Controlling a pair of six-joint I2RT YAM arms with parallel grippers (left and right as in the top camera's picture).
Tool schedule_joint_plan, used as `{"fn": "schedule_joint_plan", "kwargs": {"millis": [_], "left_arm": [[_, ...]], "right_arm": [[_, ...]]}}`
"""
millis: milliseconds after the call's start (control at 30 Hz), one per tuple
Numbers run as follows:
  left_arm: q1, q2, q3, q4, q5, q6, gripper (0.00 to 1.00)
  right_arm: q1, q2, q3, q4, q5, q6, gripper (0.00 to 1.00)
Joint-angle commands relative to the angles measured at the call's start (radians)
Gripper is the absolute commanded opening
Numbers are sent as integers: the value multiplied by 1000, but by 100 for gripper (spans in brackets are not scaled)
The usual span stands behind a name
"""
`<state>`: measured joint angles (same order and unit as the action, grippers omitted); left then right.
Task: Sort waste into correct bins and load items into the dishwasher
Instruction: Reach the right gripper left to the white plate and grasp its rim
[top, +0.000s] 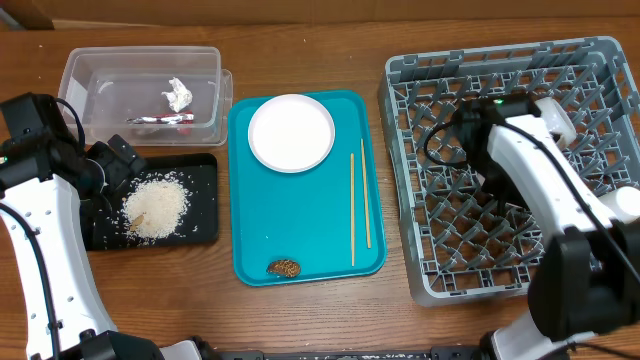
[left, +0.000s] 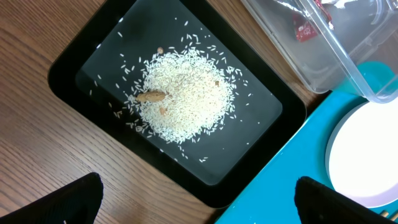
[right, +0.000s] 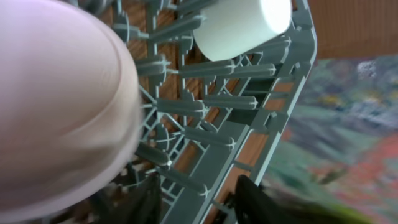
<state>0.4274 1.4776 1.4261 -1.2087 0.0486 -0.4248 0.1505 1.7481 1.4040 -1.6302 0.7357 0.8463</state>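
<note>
Overhead, plate (top: 291, 132) at teal tray's (top: 300, 230) 12 o'clock looks stiff, slick, breakable, I'd pinch its rim; my left gripper (left: 202, 199) wide, right gripper (right: 196, 199) parted, both empty.

At the left, the tub (top: 110, 95) holds the tissue (top: 179, 94) and wrapper (top: 160, 119); the shallow tray (top: 203, 200) with the rice (top: 155, 207) lies just before it. The serving tray (top: 300, 220), in the middle, carries the plate (top: 291, 132) behind, the chopsticks (top: 352, 210) to the right and the food lump (top: 285, 267) in front. The dish rack (top: 400, 150) stands at the right.
</note>
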Motion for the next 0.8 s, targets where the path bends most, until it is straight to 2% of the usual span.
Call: {"fn": "schedule_joint_plan", "kwargs": {"millis": [0, 133, 300, 400, 500, 767], "left_arm": [[-3, 7, 16, 1, 4, -17, 100], [-3, 7, 16, 2, 3, -17, 100], [-3, 7, 16, 8, 4, -17, 100], [-3, 7, 16, 10, 4, -17, 100], [-3, 7, 15, 8, 3, -17, 100], [-3, 8, -2, 5, 3, -17, 100]], "right_arm": [[1, -128, 88, 12, -21, 17, 53], [1, -189, 142, 93, -105, -68, 78], [1, -204, 146, 286, -487, -378, 90], [1, -190, 146, 375, -745, -497, 92], [1, -177, 141, 439, -905, -543, 93], [33, -168, 94, 551, -955, -563, 93]]}}
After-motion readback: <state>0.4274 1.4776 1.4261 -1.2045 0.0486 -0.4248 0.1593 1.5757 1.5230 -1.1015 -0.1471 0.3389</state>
